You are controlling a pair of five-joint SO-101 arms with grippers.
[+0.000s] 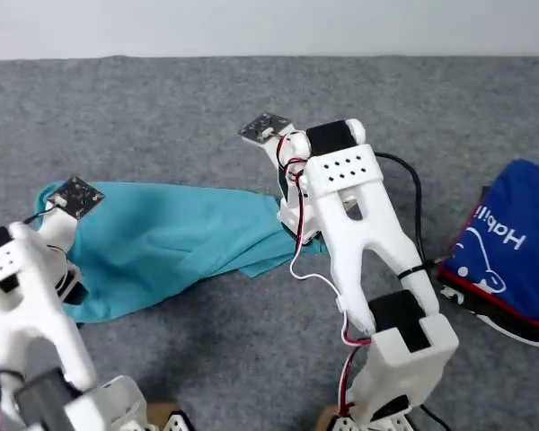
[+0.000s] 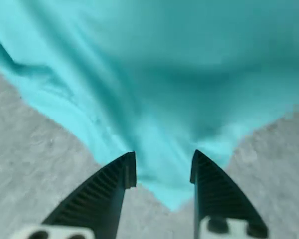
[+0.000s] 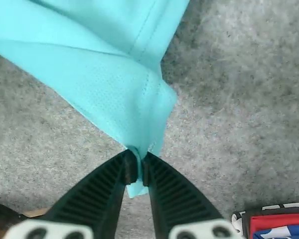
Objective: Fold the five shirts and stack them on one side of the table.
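The right gripper (image 3: pixel 138 168) is pinching only a thin corner of the teal shirt (image 3: pixel 109 84), which is spreading ahead of it. The left gripper (image 2: pixel 162 172) is gaping open just above the shirt's far edge. Pulling one-sided is probably risking slippage or bunching on the tabletop (image 3: pixel 239 99).

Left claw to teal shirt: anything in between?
Nothing visible. The left claw hangs open right over an edge of the teal shirt. The right claw is shut on a corner.

Shirt (image 1: pixel 162 242) is matt fine-mesh cloth, table cover (image 1: pixel 251 117) rough grey felt, fingers (image 3: pixel 107 189) ribbed black plastic, arms (image 1: pixel 341 171) smooth white plastic.
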